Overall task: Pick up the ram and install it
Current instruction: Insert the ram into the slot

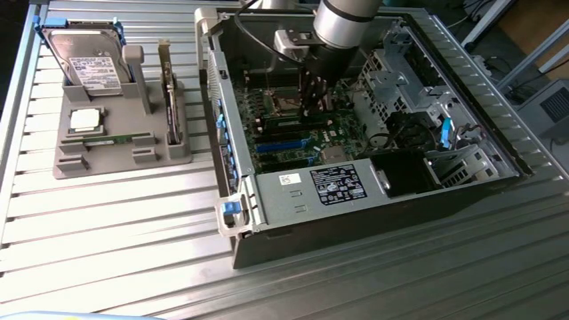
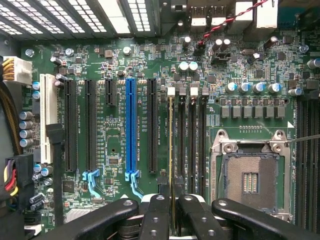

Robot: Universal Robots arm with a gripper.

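We are observing gripper [image 2: 173, 202] inside computer case [image 1: 294, 193], fingers [image 2: 159, 215] narrow, clamping ram [image 2: 172, 140]; ram standing edge-on over motherboard, beside empty memory slots [image 2: 192, 135].

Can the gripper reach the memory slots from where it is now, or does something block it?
Probably yes. The gripper, jaws shut on the ram, hangs right over the slots; nothing lies between them.

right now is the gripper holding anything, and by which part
Yes. The gripper is shut on the ram stick, pinching its two flat faces between the fingers; the stick shows edge-on against the motherboard.
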